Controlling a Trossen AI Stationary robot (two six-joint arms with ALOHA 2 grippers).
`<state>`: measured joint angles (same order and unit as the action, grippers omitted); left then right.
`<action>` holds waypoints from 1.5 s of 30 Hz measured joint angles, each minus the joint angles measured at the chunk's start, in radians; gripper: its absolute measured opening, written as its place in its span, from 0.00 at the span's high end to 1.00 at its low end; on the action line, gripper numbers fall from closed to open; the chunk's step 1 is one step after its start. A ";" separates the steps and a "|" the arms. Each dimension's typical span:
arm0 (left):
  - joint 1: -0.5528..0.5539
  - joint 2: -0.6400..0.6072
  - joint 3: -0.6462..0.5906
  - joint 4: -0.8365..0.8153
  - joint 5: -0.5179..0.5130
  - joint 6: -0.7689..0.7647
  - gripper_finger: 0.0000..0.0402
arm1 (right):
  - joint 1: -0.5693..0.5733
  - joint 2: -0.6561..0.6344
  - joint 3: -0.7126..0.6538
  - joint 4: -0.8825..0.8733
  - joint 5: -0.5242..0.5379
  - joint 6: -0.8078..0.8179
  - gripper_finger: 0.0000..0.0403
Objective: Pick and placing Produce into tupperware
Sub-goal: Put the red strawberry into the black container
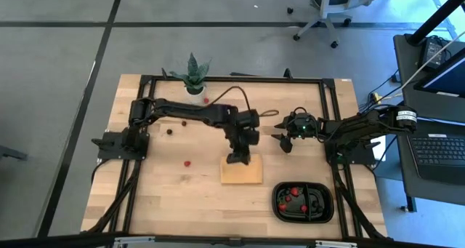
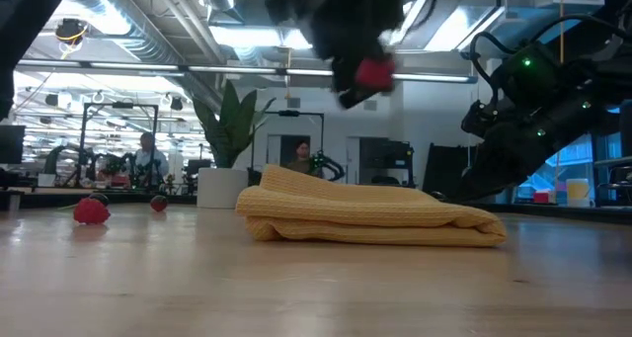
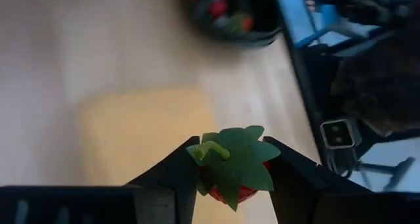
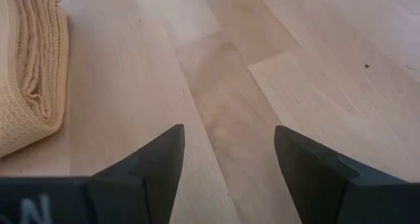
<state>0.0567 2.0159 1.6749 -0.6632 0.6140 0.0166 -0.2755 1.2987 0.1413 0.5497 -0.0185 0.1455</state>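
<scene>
My left gripper (image 1: 237, 158) hovers above the tan pad (image 1: 241, 171), shut on a red strawberry (image 3: 233, 170) with a green leafy top; the berry also shows red high in the low view (image 2: 372, 73). The black two-compartment tray (image 1: 303, 202) sits near the table's near right corner, with several red and dark berries inside. Loose berries lie on the wood: a red one (image 1: 187, 163), a dark one (image 1: 169, 131), another red one (image 1: 206, 100) by the plant. My right gripper (image 1: 286, 142) waits open, right of the pad, above bare wood (image 4: 226, 145). My left gripper pinches the strawberry between its two fingers, one finger (image 3: 177, 175) on each side of the red body just under the green top (image 3: 239, 155). The fingers slant down from above. The berry is lifted clear, well above the pad.
A potted spiky green plant (image 1: 192, 75) stands at the table's far edge. The folded tan pad (image 2: 370, 216) lies mid-table. Bare wood lies between the pad and the tray. Black frame rails run along the table edges. People and desks show in the room beyond.
</scene>
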 joint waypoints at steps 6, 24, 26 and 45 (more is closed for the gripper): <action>-0.103 0.000 0.000 0.215 0.000 0.122 0.64 | 0.000 0.000 0.000 -0.001 0.000 0.003 0.41; -0.288 0.121 0.001 0.784 -0.347 0.249 0.64 | 0.000 0.000 0.000 0.001 0.000 0.013 0.41; -0.283 0.157 0.001 0.849 -0.350 0.223 0.64 | 0.000 0.000 0.000 0.001 0.000 0.029 0.41; -0.269 0.392 0.020 1.155 -0.351 0.092 0.63 | 0.000 0.000 0.000 0.003 0.000 0.034 0.41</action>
<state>-0.2119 2.4076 1.6948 0.4922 0.2632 0.1082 -0.2752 1.2987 0.1413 0.5527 -0.0189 0.1795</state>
